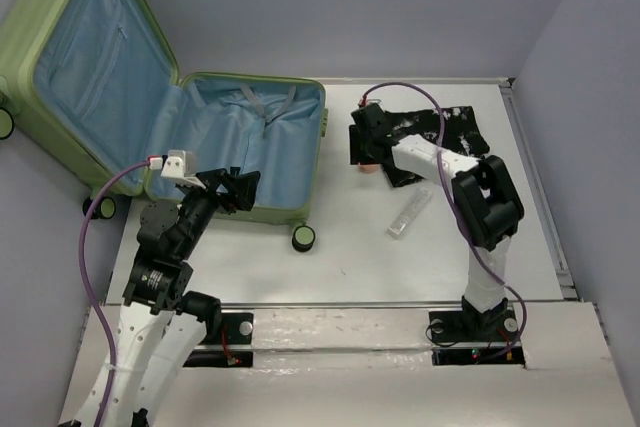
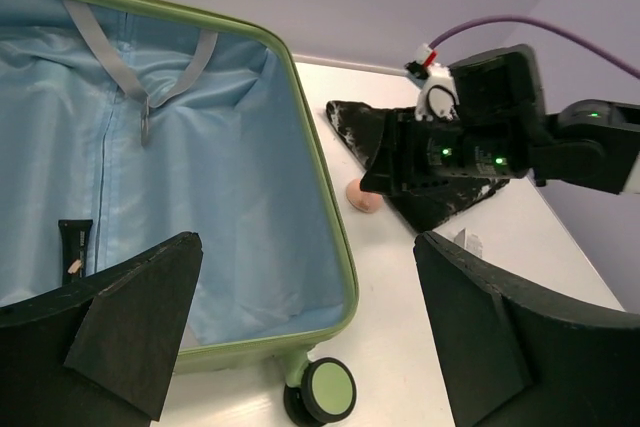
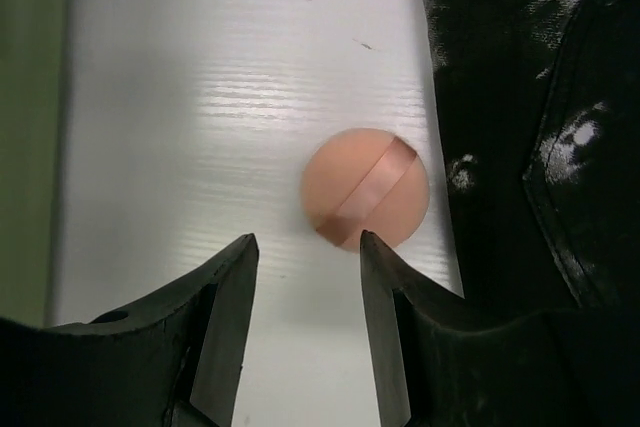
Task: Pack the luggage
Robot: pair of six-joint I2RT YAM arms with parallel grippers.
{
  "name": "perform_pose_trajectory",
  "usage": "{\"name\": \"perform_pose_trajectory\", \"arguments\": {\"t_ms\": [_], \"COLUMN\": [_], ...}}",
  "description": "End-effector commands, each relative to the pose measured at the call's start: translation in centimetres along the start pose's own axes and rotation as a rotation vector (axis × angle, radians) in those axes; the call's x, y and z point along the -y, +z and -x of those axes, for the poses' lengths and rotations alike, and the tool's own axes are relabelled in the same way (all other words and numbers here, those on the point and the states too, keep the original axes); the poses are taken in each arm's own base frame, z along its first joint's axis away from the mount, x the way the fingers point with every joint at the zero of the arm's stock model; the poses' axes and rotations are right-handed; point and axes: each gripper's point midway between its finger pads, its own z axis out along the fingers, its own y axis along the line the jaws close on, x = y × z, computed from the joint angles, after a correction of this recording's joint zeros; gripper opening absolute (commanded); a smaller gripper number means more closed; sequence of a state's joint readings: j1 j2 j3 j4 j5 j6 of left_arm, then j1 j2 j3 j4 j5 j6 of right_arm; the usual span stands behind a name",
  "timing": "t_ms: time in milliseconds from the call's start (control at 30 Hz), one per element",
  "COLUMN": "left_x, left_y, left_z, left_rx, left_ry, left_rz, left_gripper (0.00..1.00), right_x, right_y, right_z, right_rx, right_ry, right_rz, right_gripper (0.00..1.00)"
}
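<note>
Room for packing is offered by the light-green, ribbed hard-shell luggage [image 1: 250, 209], laid open at the left of the white table [image 1: 350, 267], its lid leaned back so the soft blue lining is exposed. The left gripper [image 2: 305, 247] is held wide apart above its near rim. The right gripper [image 3: 305, 247], parted and empty, is poised beside a small round peach puff [image 3: 365, 187] with a glossy band, just beside crumpled black-and-white cloth [image 3: 510, 67], probably for a pinch.

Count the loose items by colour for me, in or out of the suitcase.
black-and-white cloth bundle: 1
peach round pad: 1
pale slim tube: 1
small black item, inside the luggage: 1
Total: 4
</note>
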State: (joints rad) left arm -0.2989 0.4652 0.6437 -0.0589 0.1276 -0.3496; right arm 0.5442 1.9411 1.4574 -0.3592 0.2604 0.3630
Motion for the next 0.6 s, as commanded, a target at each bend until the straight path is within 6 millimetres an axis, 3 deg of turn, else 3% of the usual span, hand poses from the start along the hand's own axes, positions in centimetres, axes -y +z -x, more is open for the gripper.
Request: {"name": "perform_pose_trajectory", "arguments": {"t_ms": [0, 233, 333, 433, 533, 567], "left_x": [1.4, 1.5, 1.5, 1.4, 1.4, 1.5], "left_y": [-0.3, -0.3, -0.2, -0.2, -0.2, -0.2], "left_z": [2.4, 2.3, 2.3, 2.2, 2.1, 2.2], "left_rx": [0.058, 0.054, 0.054, 0.050, 0.048, 0.050], "left_ry": [0.009, 0.009, 0.009, 0.010, 0.010, 0.010], "left_rz": [-0.047, -0.052, -0.052, -0.052, -0.053, -0.054], "left_gripper": [0.99, 0.99, 0.99, 0.99, 0.99, 0.99], "right_x": [1.5, 2.4, 2.4, 2.3, 1.3, 0.7], "right_y": [1.7, 5.6, 6.1, 4.4, 1.7, -0.6], "right_z": [1.1, -2.5, -2.7, -1.4, 0.0, 1.7], "right_rx": [0.003, -0.092, -0.097, -0.046, 0.005, 0.059], "right_ry": [-0.019, -0.038, -0.044, -0.018, -0.020, -0.009], "right_rz": [-0.058, -0.100, -0.108, -0.088, -0.055, -0.024], "right_gripper": [0.51, 0.48, 0.31, 0.08, 0.07, 0.07]}}
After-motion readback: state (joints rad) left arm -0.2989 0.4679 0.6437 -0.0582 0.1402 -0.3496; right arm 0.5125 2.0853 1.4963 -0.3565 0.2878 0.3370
